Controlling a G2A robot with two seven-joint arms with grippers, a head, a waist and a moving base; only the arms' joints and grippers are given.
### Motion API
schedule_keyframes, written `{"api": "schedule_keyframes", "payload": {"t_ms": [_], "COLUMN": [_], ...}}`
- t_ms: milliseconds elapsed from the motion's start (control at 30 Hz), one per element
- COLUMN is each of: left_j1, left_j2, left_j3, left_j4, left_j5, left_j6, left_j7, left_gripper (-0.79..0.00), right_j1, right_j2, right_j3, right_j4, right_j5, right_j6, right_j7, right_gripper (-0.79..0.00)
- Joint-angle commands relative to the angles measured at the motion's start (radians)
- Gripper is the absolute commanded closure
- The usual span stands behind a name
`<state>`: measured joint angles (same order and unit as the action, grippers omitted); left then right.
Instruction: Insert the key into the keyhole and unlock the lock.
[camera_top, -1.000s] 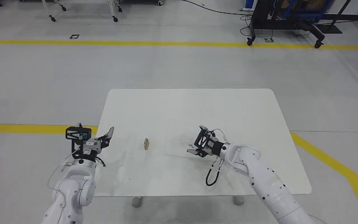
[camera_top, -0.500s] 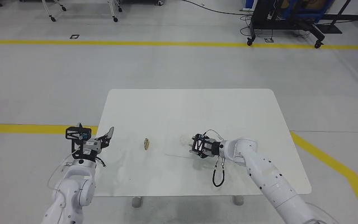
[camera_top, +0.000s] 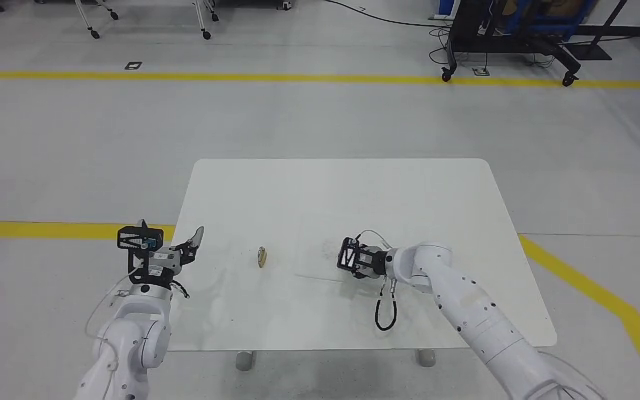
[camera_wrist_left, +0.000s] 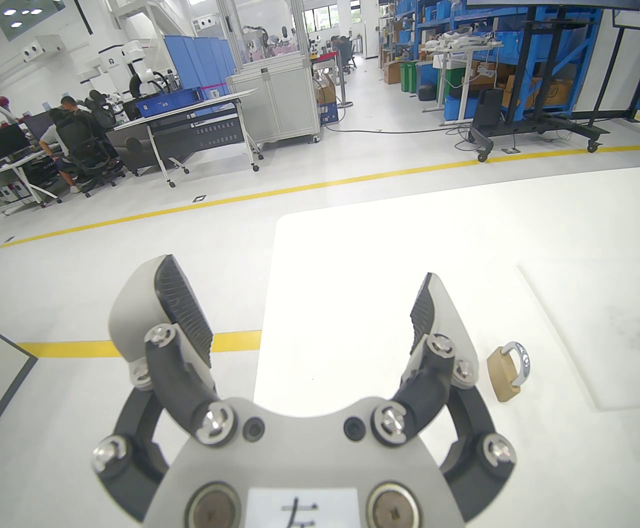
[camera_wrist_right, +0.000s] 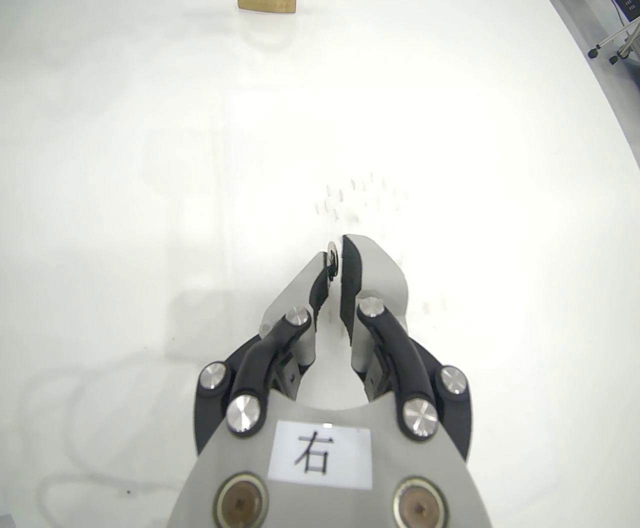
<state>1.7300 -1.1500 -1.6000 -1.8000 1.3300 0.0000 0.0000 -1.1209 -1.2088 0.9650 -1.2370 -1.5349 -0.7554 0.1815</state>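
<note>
A small brass padlock (camera_top: 260, 257) with a silver shackle lies on the white table (camera_top: 430, 200), left of centre; it also appears in the left wrist view as the padlock (camera_wrist_left: 509, 372) and at the frame edge in the right wrist view as the padlock (camera_wrist_right: 266, 5). My right gripper (camera_top: 345, 259) (camera_wrist_right: 334, 262) rests low over the table's middle, shut on a small dark key (camera_wrist_right: 331, 257) whose round head pokes out between the pads. My left gripper (camera_top: 192, 242) (camera_wrist_left: 305, 305) hovers open at the table's left edge, nothing between its fingers.
A thin clear sheet (camera_wrist_left: 580, 325) lies flat on the table to the right of the padlock. Yellow floor lines (camera_top: 300, 77) run past the table. A black cable (camera_top: 384, 310) hangs from the right arm near the front edge.
My right gripper went from open to shut on the key and shifted slightly left toward the padlock. The left arm stayed still.
</note>
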Motion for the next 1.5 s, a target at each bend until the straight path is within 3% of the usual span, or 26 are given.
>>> {"api": "schedule_keyframes", "payload": {"t_ms": [0, 233, 533, 1000, 1200, 1467], "left_j1": [0.0, 0.0, 0.0, -0.015, -0.128, -0.398], "left_j2": [0.0, 0.0, 0.0, 0.0, -0.007, -0.035], "left_j3": [0.0, 0.0, 0.0, 0.014, 0.144, 0.409], "left_j4": [0.0, 0.0, 0.0, -0.031, -0.057, 0.083], "left_j5": [0.0, 0.0, 0.0, 0.009, 0.001, 0.116], "left_j6": [0.0, 0.0, 0.0, -0.029, -0.178, -0.3], "left_j7": [0.0, 0.0, 0.0, 0.003, -0.079, -0.217], "left_gripper": [-0.785, -0.785, -0.785, -0.785, -0.785, -0.785], "right_j1": [-0.001, -0.018, -0.096, -0.102, -0.091, -0.061], "right_j2": [0.001, 0.011, 0.03, 0.03, 0.037, 0.035], "right_j3": [0.001, 0.015, 0.069, 0.064, 0.065, 0.043], "right_j4": [-0.004, -0.026, -0.106, -0.11, -0.073, 0.03], "right_j5": [-0.001, -0.019, -0.033, -0.037, -0.069, -0.107], "right_j6": [0.003, 0.004, 0.087, 0.096, 0.066, 0.08], "right_j7": [-0.004, -0.045, -0.165, -0.188, -0.375, -0.515], "right_gripper": [0.0, 0.0, 0.0, 0.0, 0.0, 0.0]}}
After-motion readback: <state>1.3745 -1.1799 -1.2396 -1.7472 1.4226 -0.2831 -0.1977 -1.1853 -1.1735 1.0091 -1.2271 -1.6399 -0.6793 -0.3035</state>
